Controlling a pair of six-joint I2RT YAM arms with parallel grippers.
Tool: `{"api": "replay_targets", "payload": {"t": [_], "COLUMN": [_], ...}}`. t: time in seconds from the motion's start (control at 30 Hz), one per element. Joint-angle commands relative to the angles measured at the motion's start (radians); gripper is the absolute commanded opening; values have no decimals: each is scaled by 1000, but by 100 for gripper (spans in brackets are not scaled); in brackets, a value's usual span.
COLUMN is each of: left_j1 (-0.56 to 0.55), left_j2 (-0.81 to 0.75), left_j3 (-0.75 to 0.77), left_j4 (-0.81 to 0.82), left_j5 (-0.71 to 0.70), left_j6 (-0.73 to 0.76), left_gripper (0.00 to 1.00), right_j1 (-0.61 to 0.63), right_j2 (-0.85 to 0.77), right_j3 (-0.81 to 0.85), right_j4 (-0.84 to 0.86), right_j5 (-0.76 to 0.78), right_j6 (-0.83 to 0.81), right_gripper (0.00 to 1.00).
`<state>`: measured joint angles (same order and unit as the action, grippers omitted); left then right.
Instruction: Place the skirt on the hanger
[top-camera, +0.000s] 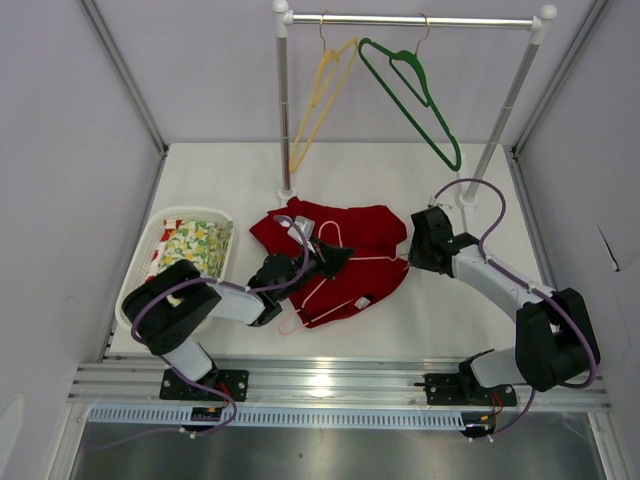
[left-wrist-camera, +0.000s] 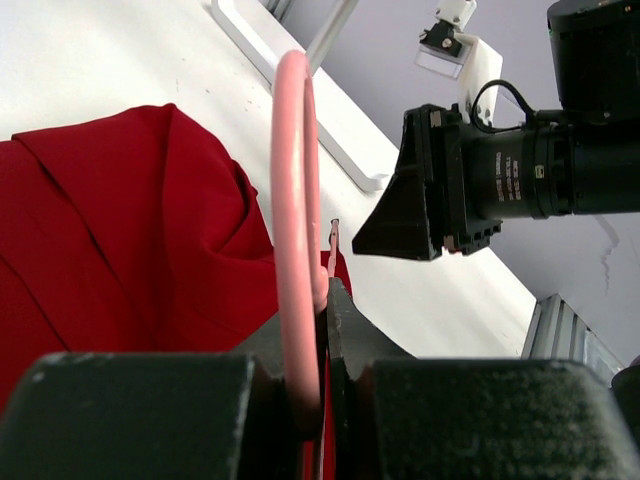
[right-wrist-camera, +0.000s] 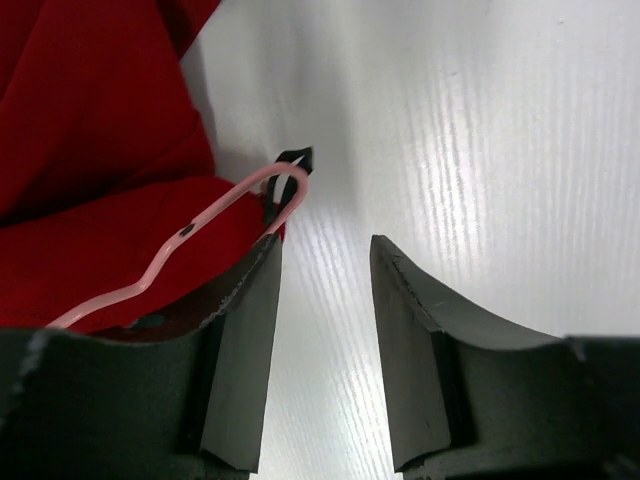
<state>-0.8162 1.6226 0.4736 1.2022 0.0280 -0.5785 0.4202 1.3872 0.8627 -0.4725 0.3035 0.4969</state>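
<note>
The red skirt (top-camera: 345, 232) lies spread on the white table between the two arms. The pale pink hanger (top-camera: 372, 258) lies across it, hook toward the rack. My left gripper (top-camera: 335, 258) is over the skirt's middle, shut on the hanger's wire (left-wrist-camera: 292, 200), which stands up from the closed jaws (left-wrist-camera: 325, 300) with the skirt (left-wrist-camera: 120, 230) behind. My right gripper (top-camera: 413, 240) is at the skirt's right edge, open and empty (right-wrist-camera: 325, 250). Its left finger (right-wrist-camera: 245, 330) is beside the hanger's end (right-wrist-camera: 200, 225), which rests on the skirt (right-wrist-camera: 90, 120).
A clothes rack (top-camera: 415, 20) stands at the back with a yellow hanger (top-camera: 320, 100) and a dark green hanger (top-camera: 415, 95). A white basket (top-camera: 160, 225) holding floral cloth (top-camera: 197, 245) sits at the left. The right arm's wrist (left-wrist-camera: 500, 170) is well apart from my left gripper.
</note>
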Motion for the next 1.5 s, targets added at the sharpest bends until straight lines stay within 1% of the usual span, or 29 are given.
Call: {"api": "replay_targets", "payload": {"t": [0.0, 0.17, 0.27, 0.33, 0.4, 0.53, 0.73, 0.87, 0.97, 1.1, 1.17, 1.27, 1.47], "left_j1": [-8, -8, -9, -9, -9, -9, -9, -11, -11, -11, -12, -15, -18], "left_j2": [-39, -82, -116, -148, -168, -222, -230, -234, -240, -244, -241, -237, -231], "left_j3": [-1, -15, -13, -13, -7, 2, 31, 39, 46, 57, 60, 68, 94], "left_j4": [34, -12, -62, -90, -154, -245, -325, -352, -371, -383, -391, -400, -431], "left_j5": [-8, 4, 6, 1, -8, -22, -23, -20, -20, -20, -22, -23, -23], "left_j6": [2, 17, 29, 42, 52, 91, 120, 132, 140, 147, 151, 152, 158], "left_gripper": [0, 0, 0, 0, 0, 0, 0, 0, 0, 0, 0, 0, 0], "right_j1": [-38, -90, -148, -199, -219, -228, -238, -248, -256, -258, -258, -259, -258], "right_j2": [-34, -30, -33, -37, -39, -68, -158, -198, -185, -166, -177, -183, -198], "right_j3": [22, 2, -27, -66, -111, -183, -299, -336, -337, -344, -355, -358, -392], "right_j4": [29, 83, 142, 185, 259, 354, 492, 511, 520, 514, 532, 537, 558], "right_j5": [16, -39, -128, -228, -291, -359, -383, -373, -397, -386, -392, -394, -402], "right_j6": [15, 38, 55, 77, 97, 129, 184, 204, 210, 215, 213, 203, 186], "right_gripper": [47, 47, 45, 44, 42, 42, 44, 45, 44, 44, 43, 36, 32]}}
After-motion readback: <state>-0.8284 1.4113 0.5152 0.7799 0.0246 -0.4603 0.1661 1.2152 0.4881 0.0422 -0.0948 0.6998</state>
